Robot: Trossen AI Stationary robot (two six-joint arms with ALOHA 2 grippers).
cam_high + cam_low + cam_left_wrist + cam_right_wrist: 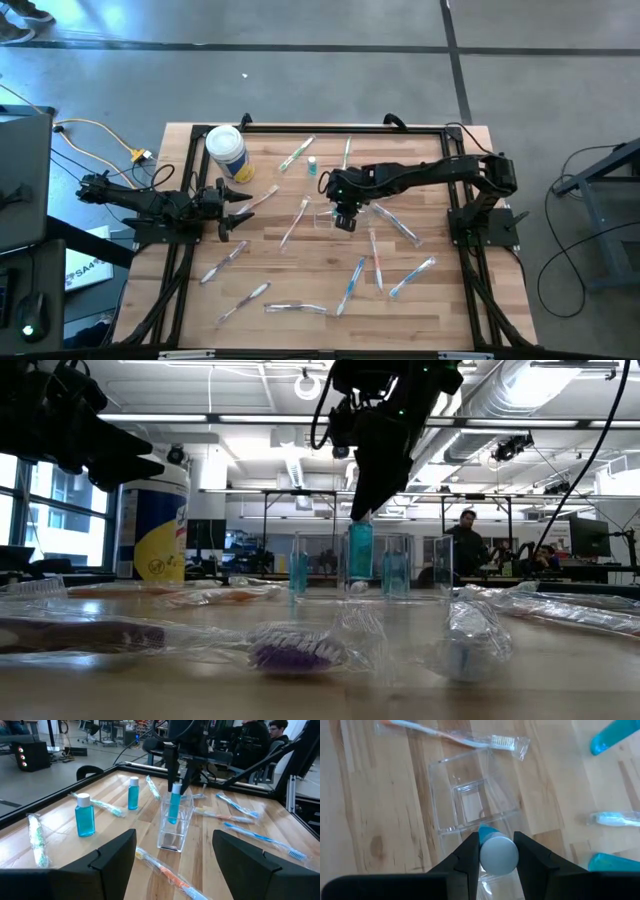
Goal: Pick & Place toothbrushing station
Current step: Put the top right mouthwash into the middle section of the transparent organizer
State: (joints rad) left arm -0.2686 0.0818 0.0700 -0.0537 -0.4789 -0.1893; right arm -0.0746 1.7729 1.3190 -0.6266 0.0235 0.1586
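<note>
The right hand (496, 851), closed on a small blue bottle (173, 806), hovers above the clear station (173, 827) directly beneath it, likely light, rigid and slippery, best gripped by a wall.

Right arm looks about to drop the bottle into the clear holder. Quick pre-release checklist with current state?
1. Grip: right gripper shut on the blue bottle at its white cap. ok.
2. Bottle over the clear holder: its lower end is inside the middle compartment. ok.
3. Bottle upright: hangs near vertical in the low view and left wrist view. ok.
4. Bottle bottomed out: cannot tell.
5. Holder upright on the table. ok.
6. Left gripper open and apart from the holder, near the white tub. ok.
</note>
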